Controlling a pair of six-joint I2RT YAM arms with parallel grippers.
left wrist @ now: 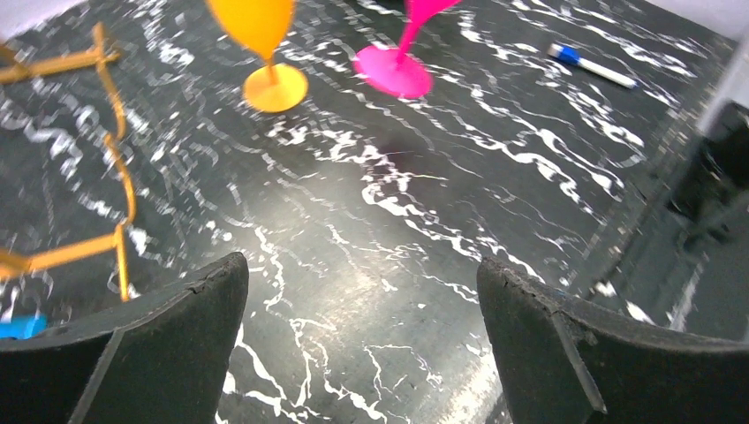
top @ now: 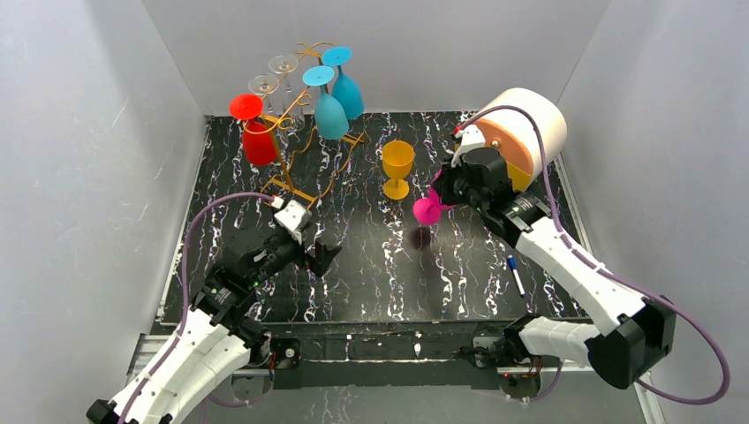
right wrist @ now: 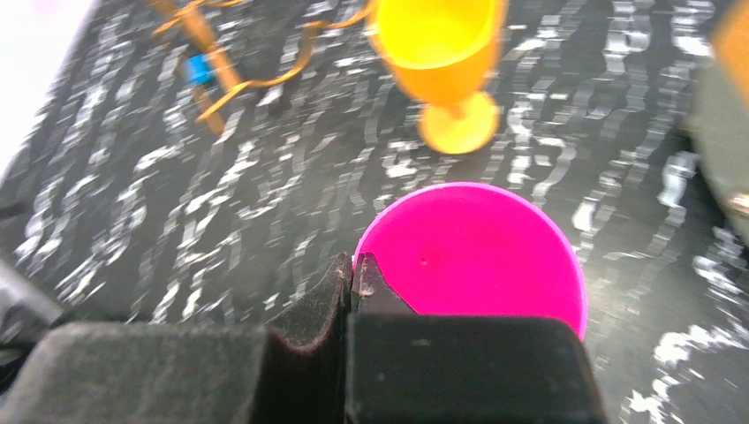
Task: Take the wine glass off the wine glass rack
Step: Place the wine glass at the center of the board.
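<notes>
definitely a robotics lab test cell, not anybody's kitchen. boxed in on three sides by plain white panels [top: 88,132]. black marble-print mat over the tabletop [top: 371,265], dark metal frame [top: 380,343] along the near edge with a white-and-black left arm [top: 190,353] and right arm [top: 574,265] bolted on, purple cables [top: 726,371] looping off both. props laid out like a staged trial: golden wire wine glass rack [top: 305,115] hung with red, blue and clear glasses, a yellow goblet [top: 397,168] and a pink wine glass [top: 427,209] further out over the mat, a stray marker [top: 516,276], plus a big white-and-orange drum [top: 534,124] parked in the far right corner. pure test-bench vibes.
</notes>
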